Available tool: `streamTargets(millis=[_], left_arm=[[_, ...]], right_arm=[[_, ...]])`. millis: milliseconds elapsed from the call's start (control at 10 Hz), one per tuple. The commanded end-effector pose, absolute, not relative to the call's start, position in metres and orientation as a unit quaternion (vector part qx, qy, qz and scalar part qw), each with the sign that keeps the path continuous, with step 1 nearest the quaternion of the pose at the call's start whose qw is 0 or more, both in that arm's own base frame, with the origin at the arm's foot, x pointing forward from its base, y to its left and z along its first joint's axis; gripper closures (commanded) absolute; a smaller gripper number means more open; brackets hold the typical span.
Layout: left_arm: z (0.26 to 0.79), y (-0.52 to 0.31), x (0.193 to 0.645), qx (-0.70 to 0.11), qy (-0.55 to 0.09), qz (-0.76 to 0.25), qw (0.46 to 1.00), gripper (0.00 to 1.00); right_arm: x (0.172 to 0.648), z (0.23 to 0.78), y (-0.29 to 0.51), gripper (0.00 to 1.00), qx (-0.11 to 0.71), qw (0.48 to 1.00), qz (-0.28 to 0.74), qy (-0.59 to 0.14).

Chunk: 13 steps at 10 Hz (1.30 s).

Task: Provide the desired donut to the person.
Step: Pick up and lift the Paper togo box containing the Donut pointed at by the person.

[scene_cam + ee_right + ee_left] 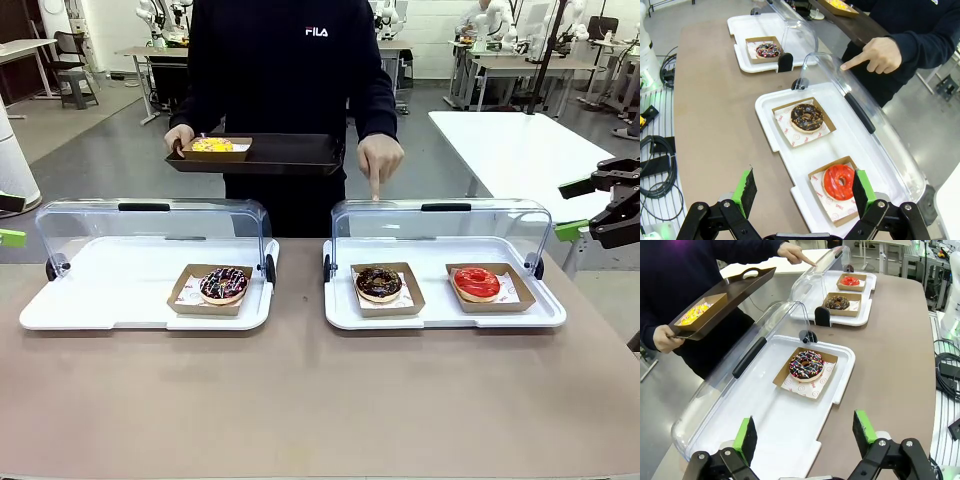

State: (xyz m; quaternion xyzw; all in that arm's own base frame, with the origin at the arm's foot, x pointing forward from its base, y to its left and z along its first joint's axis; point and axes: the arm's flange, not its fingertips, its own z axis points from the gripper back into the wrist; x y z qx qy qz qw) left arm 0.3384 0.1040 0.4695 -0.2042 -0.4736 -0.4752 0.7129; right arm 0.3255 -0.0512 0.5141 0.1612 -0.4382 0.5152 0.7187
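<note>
Brown table (300, 400), white side table (510, 150), black cables (659, 164)

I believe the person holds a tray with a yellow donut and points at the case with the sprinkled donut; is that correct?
Not quite: the hand points at the other case, holding the chocolate donut and the red donut, as the front view shows. The tray with the yellow donut is right.

The person (285, 70), in a dark FILA sweatshirt, stands at the worktop's (300, 400) far side. One hand (380, 158) points an index finger down toward the chocolate-glazed donut (379, 283), which lies flat in its cardboard tray (412, 300) beside a red-glazed donut (477, 283).
</note>
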Motion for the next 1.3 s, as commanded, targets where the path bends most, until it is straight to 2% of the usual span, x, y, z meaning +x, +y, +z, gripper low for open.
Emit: streamTargets(millis=[0,600,800,900,1000,1200], left_arm=[[0.468,0.106,0.341,-0.204,-0.485,-0.477,0.704,0.00],[0.468,0.106,0.341,-0.204,-0.485,-0.477,0.704,0.00],[0.468,0.106,0.341,-0.204,-0.485,-0.477,0.704,0.00],[0.468,0.106,0.341,-0.204,-0.485,-0.477,0.704,0.00],[0.468,0.106,0.341,-0.204,-0.485,-0.477,0.704,0.00],[0.468,0.106,0.341,-0.204,-0.485,-0.477,0.704,0.00]], right_arm=[[0.328,0.512,-0.051,0.00,0.169,0.710,0.517,-0.448],[0.325,0.514,-0.051,0.00,0.161,0.719,0.515,-0.438],[0.388,0.548,0.004,0.00,0.142,0.738,0.556,-0.355],[0.427,0.546,0.036,0.00,0.132,0.748,0.573,-0.307],[0.459,0.532,0.071,0.00,0.126,0.746,0.598,-0.264],[0.484,0.489,0.107,0.00,0.056,0.756,0.621,-0.199]])
